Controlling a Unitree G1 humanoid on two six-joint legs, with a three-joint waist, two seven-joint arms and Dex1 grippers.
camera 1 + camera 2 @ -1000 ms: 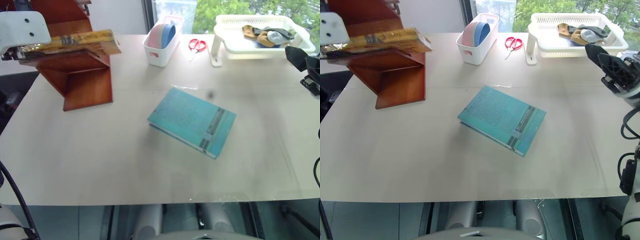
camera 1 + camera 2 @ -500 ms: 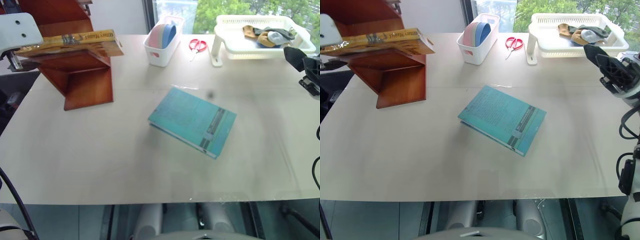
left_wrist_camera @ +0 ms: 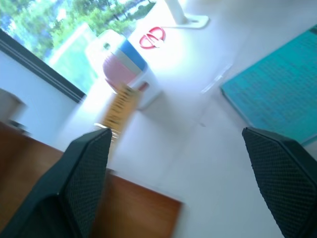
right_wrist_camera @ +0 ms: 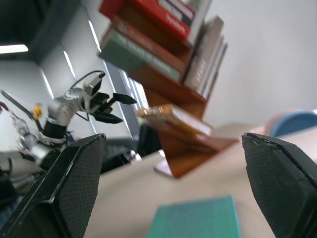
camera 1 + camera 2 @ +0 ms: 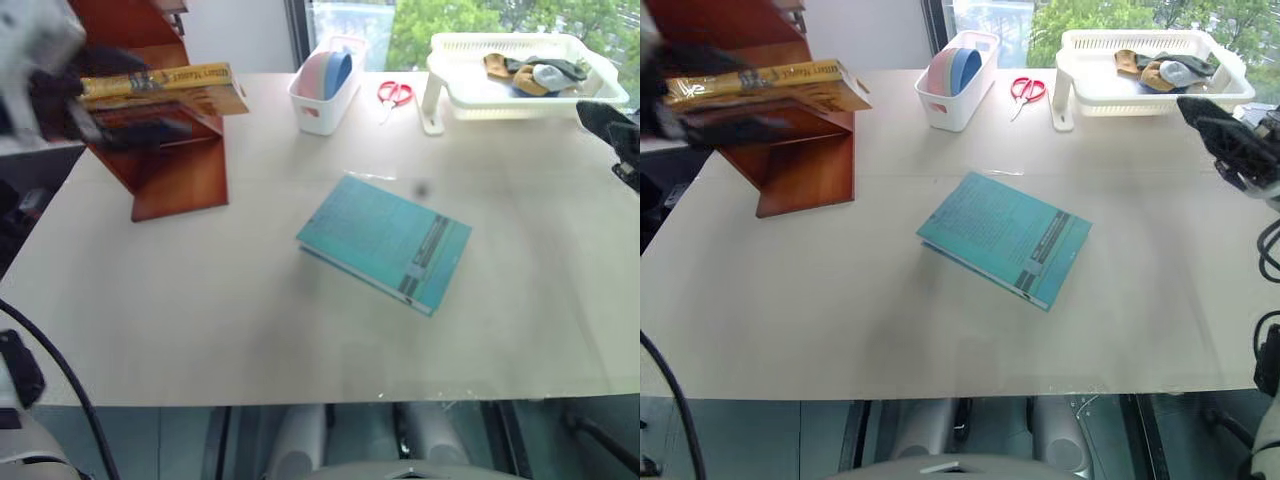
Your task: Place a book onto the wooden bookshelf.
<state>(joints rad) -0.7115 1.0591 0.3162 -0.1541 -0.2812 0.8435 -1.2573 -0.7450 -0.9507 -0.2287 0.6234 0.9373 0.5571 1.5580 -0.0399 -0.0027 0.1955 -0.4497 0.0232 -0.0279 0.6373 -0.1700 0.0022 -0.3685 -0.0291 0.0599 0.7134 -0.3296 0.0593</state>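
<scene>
My left gripper (image 4: 111,107): two slim black fingers on a pale grey metallic wrist, thin cables looping from it, a small yellow-orange fitting near the joint. Up close, my left fingers (image 3: 79,188) are broad black wedges with a fine mesh-textured face. My right fingers (image 4: 282,183) have the same black dimpled texture. My right gripper (image 5: 1230,140): black, tapered, black cable trailing below.

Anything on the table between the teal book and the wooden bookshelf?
No, bare tabletop separates the teal book from the wooden bookshelf in the left eye view.
</scene>
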